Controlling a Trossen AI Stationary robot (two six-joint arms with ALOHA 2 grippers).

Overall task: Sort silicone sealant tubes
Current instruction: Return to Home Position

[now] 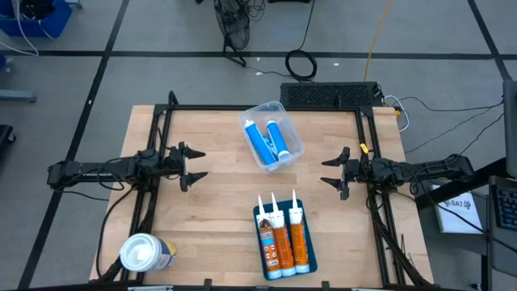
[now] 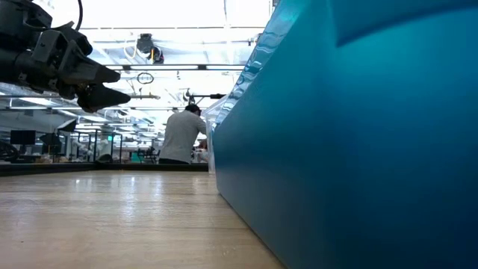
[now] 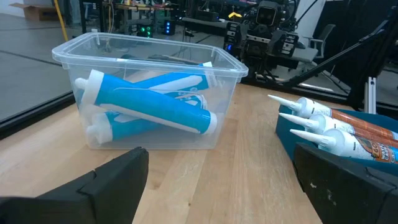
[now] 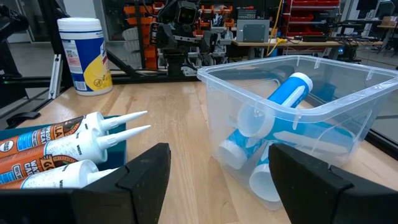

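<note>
Silicone sealant tubes [image 3: 149,106] are in neither pair of my fingers. The left gripper [image 1: 194,165] hangs above the pale wooden worktop [image 1: 218,218] with its dark fingers [image 3: 109,186] spread wide and nothing between them. It sits off the left side of the clear, open-topped plastic container [image 1: 262,109], well apart from it and pointed towards it. The right gripper [image 1: 329,171] faces in from the container's right side. Its fingers [image 4: 140,180] are less wide apart but just as empty, and it is a little nearer the container than its partner is.

Inside the container lie the blue-and-white labelled tubes [image 1: 260,144], heaped across one another. From above I can make out two plainly. My wrist cameras show more white ends in the heap beneath them, but I cannot count them for certain.

Near the container, on its side towards the worktop's front edge, sits a shallow blue bin [image 1: 313,263]. It holds three orange-labelled tubes [image 1: 280,242] side by side. Their white pointed nozzles reach past the bin's rim and aim back towards the container. My low camera is pressed so close to this bin that its blue wall fills most of that view.

Well away from the container, past the left arm at the worktop's front corner, stands a fat canister with a white top [image 1: 145,252]. In the room beyond the worktop, a person in a grey top [image 2: 183,134] stands with their back turned.
</note>
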